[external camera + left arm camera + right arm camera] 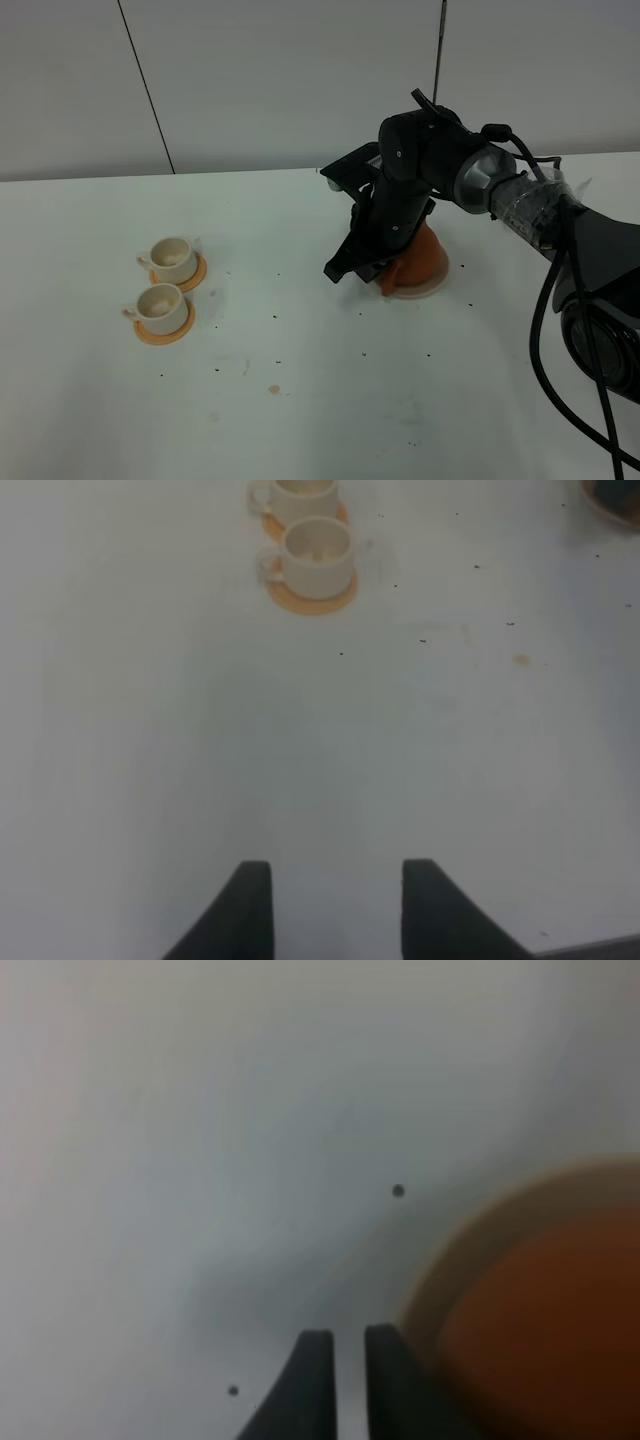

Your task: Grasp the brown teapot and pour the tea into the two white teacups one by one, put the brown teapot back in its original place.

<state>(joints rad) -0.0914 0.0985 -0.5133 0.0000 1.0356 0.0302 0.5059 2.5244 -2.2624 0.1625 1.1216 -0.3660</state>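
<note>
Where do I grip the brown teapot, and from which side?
Its handle, not the body: the brown teapot is squat, round, too wide for the fingers. The handle is hidden behind the right gripper, so probably approach from that side, left in the high view.

A pale grey panelled wall [250,80] fills the top of the frame, split by dark seams [148,90]. Below, an evenly lit white table [300,400] bears scattered dark specks [362,355].
</note>
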